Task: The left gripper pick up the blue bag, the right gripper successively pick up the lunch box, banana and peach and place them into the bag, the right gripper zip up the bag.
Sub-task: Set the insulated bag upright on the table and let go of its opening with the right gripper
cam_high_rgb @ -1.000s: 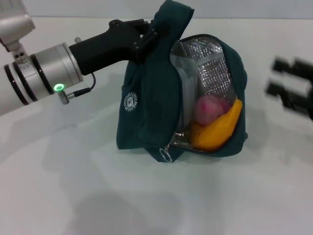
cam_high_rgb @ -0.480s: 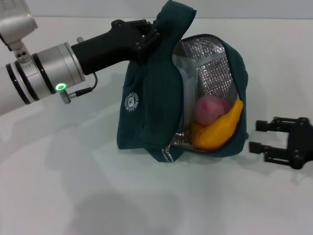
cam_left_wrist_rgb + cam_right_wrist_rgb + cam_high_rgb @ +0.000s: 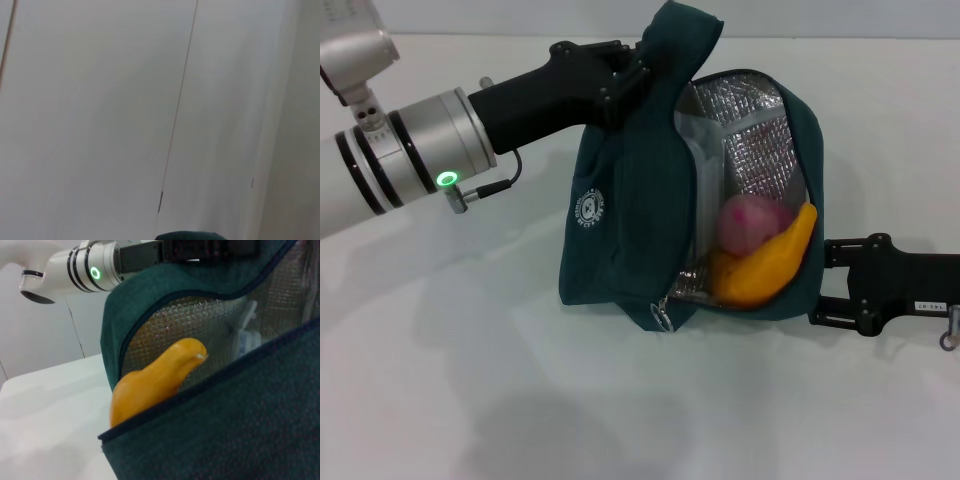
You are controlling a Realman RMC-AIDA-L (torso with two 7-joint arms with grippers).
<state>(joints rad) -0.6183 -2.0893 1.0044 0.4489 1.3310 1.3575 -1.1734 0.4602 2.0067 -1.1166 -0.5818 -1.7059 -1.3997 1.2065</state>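
Observation:
The blue bag [image 3: 620,230] stands open on the white table, its silver foil lining showing. My left gripper [image 3: 623,72] is shut on the bag's top fabric by the handle and holds it up. Inside lie the pink peach [image 3: 750,222] and the banana [image 3: 765,262], whose tip sticks up past the opening; the banana also shows in the right wrist view [image 3: 155,380]. A clear edge of the lunch box [image 3: 705,155] stands against the lining. My right gripper [image 3: 832,282] is open and empty, its fingertips against the bag's right side wall. The zipper pull [image 3: 660,317] hangs at the bag's front.
The white table [image 3: 470,400] lies bare around the bag. The left wrist view shows only a pale surface and a sliver of the bag [image 3: 190,236]. The left arm's silver wrist [image 3: 95,272] shows beyond the bag in the right wrist view.
My right gripper has moved in from the right edge to the bag's right side. The left gripper and the bag have stayed nearly still.

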